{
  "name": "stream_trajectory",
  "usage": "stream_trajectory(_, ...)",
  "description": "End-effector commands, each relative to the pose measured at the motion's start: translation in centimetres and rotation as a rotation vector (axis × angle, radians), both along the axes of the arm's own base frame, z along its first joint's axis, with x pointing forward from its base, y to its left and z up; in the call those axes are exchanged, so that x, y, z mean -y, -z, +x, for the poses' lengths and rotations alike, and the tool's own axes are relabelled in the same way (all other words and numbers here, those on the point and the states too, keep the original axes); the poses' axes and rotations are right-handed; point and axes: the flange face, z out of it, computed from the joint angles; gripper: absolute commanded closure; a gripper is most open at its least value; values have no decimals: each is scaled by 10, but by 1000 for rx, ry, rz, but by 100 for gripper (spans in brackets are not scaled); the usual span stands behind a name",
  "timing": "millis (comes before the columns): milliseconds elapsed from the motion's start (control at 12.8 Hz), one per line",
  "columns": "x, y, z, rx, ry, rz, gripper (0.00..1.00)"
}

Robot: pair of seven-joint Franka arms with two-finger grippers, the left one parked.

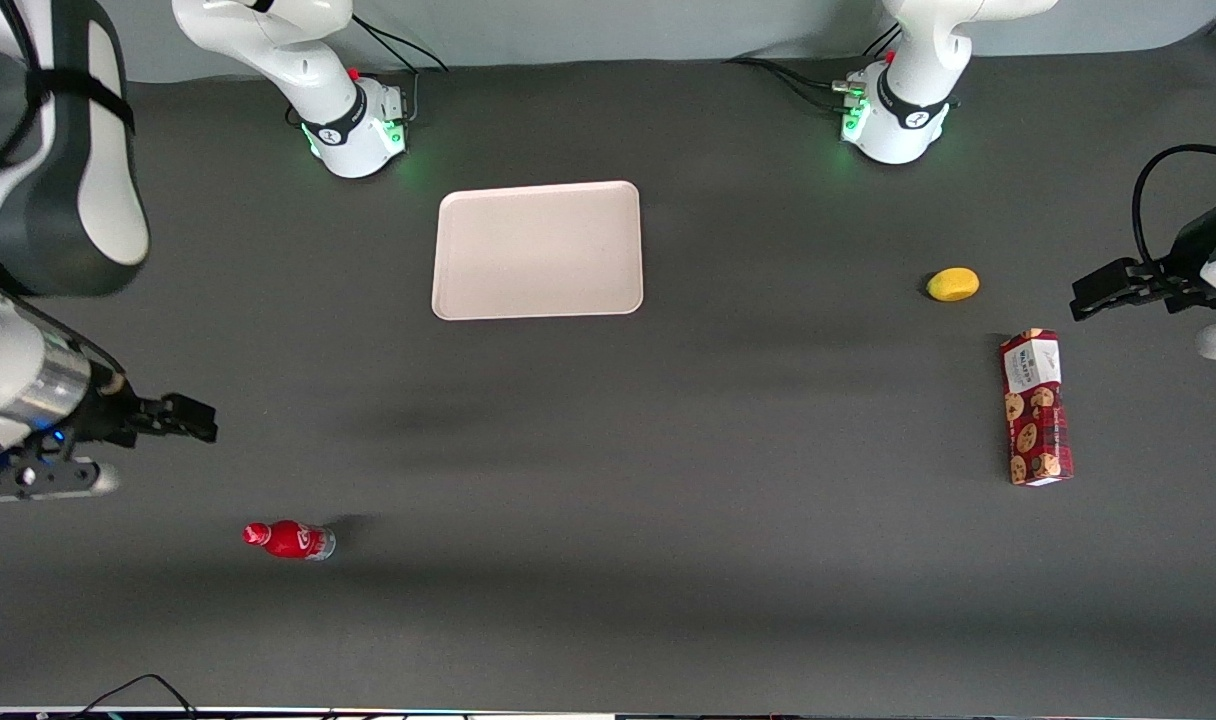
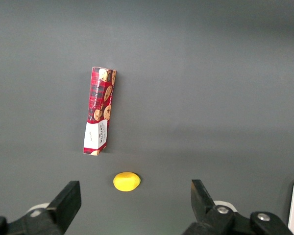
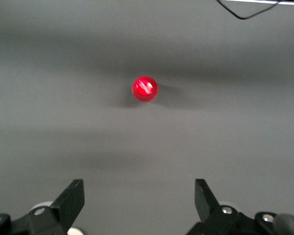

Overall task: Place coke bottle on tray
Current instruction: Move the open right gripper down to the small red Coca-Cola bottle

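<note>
The coke bottle (image 1: 290,540), small and red with a red cap, stands on the dark table toward the working arm's end, near the table's front edge. The right wrist view looks down on the coke bottle's (image 3: 145,89) round red top. My right gripper (image 1: 196,418) hangs open above the table, farther from the front camera than the bottle and apart from it. In its own view the gripper (image 3: 139,196) has wide-spread fingers with nothing between them. The pale pink tray (image 1: 538,250) lies flat, farther from the front camera, between the two arm bases.
A yellow lemon (image 1: 953,284) and a long red cookie box (image 1: 1036,407) lie toward the parked arm's end; the left wrist view shows the box (image 2: 100,110) and the lemon (image 2: 126,181). A black cable (image 3: 245,14) runs along the table's front edge.
</note>
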Motion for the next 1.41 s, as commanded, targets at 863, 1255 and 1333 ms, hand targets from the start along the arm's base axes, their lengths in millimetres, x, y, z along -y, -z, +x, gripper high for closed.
stream_trajectory(863,-4,169,65,51,-135,12,0)
stream_trajectory(1255,-1,181,69,66,-137,7,0)
stream_trajectory(1333,0,182,69,65,-136,6,7)
